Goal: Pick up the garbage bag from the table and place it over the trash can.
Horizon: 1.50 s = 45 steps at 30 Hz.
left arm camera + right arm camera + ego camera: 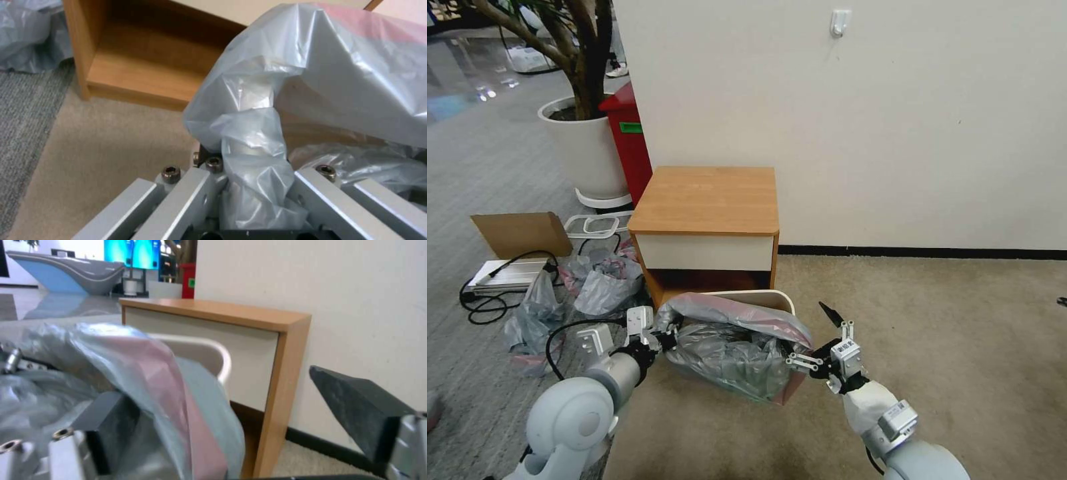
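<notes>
The grey garbage bag (730,337) with its pink rim band lies draped over the cream trash can (760,295), which stands on the carpet in front of the table (707,199). My left gripper (659,333) is at the can's left side, shut on a bunched fold of the bag (253,160). At the can's right corner my right gripper (807,332) is open. One of its fingers (104,426) sits under the bag's pink band (178,386) and the other finger (356,406) stands free outside. The can's rim (213,351) shows past the bag.
Scrunched grey-and-pink bags (604,283), a cardboard box (520,233), and a silver device with black cables (504,273) lie on the floor to the left. A red bin (627,140) and a white planter (584,150) stand behind. Open beige carpet (934,333) lies to the right.
</notes>
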Available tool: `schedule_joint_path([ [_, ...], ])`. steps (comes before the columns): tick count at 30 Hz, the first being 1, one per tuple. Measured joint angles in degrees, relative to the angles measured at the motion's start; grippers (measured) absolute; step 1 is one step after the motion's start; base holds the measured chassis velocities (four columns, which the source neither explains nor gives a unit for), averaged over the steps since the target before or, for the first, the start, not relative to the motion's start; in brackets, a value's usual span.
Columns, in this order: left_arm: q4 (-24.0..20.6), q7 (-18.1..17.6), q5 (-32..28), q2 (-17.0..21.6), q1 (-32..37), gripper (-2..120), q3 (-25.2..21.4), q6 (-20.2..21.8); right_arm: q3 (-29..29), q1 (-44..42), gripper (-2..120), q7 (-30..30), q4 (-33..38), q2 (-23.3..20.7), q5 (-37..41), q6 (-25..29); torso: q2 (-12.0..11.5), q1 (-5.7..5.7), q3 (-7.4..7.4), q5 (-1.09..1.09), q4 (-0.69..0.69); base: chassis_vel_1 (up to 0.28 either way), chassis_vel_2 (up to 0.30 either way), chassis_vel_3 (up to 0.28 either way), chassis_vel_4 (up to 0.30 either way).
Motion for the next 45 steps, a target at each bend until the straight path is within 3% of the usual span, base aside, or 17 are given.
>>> schedule_joint_path([
  [16, 0.58, 1.6, 3.19, 0.16, 0.38, 3, 0.49, 0.04, -0.44, -0.05, 30, -0.71, -1.07, 0.61, -1.54, 2.76, 0.0, 0.0, 0.0, 0.0, 0.0, 0.0, 0.0, 0.0, 0.0],
  [18, 0.52, 1.65, 3.26, 0.16, 0.44, 3, 0.55, 0.04, -0.45, -0.03, 27, -0.72, -1.07, 0.62, -1.52, 2.76, 0.0, 0.0, 0.0, 0.0, 0.0, 0.0, 0.0, 0.0, 0.0],
  [24, 0.07, 1.78, 3.58, 0.12, 0.56, 3, 1.12, 0.02, -0.54, 0.06, 1, -0.74, -1.01, 0.67, -1.31, 2.76, 0.0, 0.0, 0.0, 0.0, 0.0, 0.0, 0.0, 0.0, 0.0],
  [45, -0.54, 7.12, 6.25, 0.72, 1.7, 3, 1.06, -1.04, 1.52, 2.59, 0, 1.25, -1.03, 0.12, 2.07, -0.15, 0.0, 0.0, 0.0, 0.01, 0.0, 0.0, 0.0, 0.0, 0.0],
])
